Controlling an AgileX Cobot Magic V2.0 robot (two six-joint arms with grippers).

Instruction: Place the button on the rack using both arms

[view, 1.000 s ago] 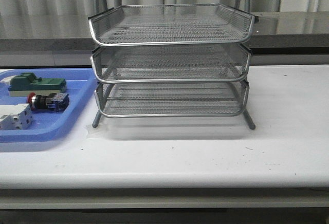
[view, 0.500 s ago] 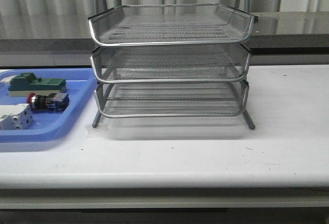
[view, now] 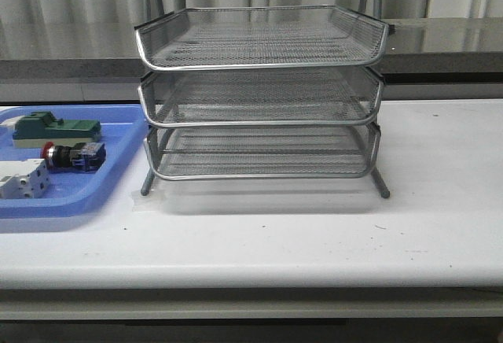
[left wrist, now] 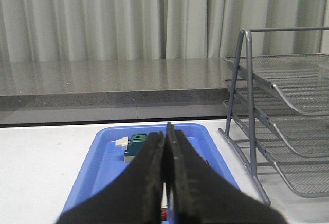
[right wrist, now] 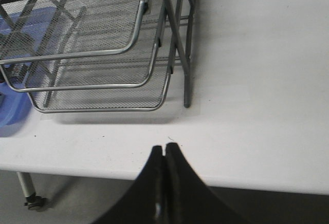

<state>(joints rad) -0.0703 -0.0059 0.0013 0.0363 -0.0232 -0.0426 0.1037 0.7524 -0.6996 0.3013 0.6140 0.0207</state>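
A: Nothing had moved since the two earlier front frames; we logged the rack (view: 259,95) and the tray contents in the same places.

B: Where did we find the button (view: 72,156)?

A: On its side in the blue tray (view: 94,197), left of the rack, red head pointing left. We noted a green component (view: 56,130) on its far side and a white block (view: 22,178) on its near left side. All three tiers of the rack were bare mesh.

B: And the arms?

A: Neither showed in the front view. In the left wrist view we recorded the left gripper (left wrist: 165,183) with fingers pressed together, holding nothing, above the near part of the blue tray. We saw the right gripper (right wrist: 164,183) likewise closed and empty, over the near table (right wrist: 257,106) edge, just in front of the rack's right foot.
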